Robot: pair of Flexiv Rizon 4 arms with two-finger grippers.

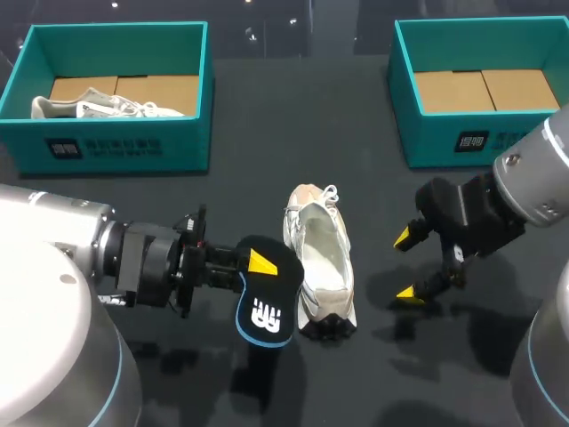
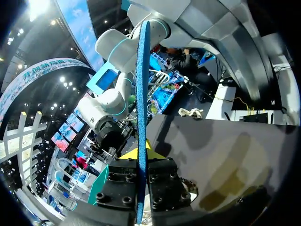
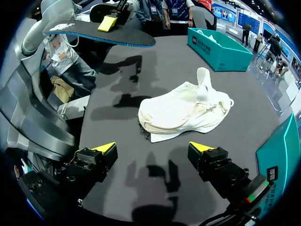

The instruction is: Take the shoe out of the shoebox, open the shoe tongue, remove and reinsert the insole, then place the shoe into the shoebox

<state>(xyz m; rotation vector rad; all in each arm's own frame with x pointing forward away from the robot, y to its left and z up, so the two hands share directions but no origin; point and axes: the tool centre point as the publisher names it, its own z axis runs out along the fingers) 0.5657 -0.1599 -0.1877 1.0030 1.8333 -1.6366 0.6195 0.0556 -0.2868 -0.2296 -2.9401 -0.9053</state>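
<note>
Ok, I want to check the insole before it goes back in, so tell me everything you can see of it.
The insole is out of the shoe, clamped near the middle of one long side by the left gripper. It is thin, flat and foot-shaped: black upper face, white mark near one end, rough-looking blue edge. It is held roughly level above the table, beside the shoe, touching nothing else.

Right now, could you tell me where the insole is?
In the head view, the insole is clamped in the left gripper, held just left of the shoe.
</note>
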